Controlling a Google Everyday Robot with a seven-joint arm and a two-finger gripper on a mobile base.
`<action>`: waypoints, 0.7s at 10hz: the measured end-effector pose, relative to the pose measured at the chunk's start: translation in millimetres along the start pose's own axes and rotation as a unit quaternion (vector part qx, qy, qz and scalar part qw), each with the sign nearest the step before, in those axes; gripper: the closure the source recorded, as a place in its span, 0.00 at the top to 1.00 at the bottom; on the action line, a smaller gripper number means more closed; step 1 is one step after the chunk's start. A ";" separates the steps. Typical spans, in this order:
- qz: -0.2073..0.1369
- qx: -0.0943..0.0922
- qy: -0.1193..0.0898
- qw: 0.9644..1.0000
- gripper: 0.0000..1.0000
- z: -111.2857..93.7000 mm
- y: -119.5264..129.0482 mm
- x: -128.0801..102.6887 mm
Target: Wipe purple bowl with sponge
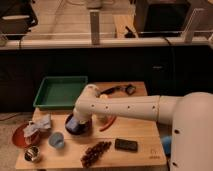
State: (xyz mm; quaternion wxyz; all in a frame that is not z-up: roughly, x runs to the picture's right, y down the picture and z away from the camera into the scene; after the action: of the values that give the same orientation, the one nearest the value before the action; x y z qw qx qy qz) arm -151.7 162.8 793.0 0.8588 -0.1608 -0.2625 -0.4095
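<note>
The purple bowl (75, 127) sits on the wooden table (145, 137), left of the middle. My white arm reaches in from the right and bends down over it. My gripper (80, 120) is down inside the bowl, mostly hidden by the arm's wrist. The sponge is partly hidden from view; I can see some of it under the gripper.
A green tray (59, 92) stands at the back left. A red plate (20, 137) with a crumpled cloth (38, 125) lies at the left. A small blue cup (56, 140), a metal cup (32, 154), grapes (96, 152), a black block (126, 145), a red chilli (108, 123) and a dark tool (120, 89) lie around.
</note>
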 end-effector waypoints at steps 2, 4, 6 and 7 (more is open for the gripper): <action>-0.018 -0.004 -0.010 1.000 0.01 3.1 -8.0 -11.9; -0.028 -0.026 -0.015 0.999 0.01 5.7 -6.5 -19.3; -0.026 -0.064 -0.015 0.998 0.01 6.1 0.6 -23.0; -0.026 -0.070 -0.015 0.997 0.01 5.4 3.9 -23.8</action>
State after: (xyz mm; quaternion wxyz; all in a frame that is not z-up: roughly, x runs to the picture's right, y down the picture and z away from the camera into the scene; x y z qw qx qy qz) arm -162.9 182.6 783.2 0.8306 -0.2201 -0.2499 -0.4464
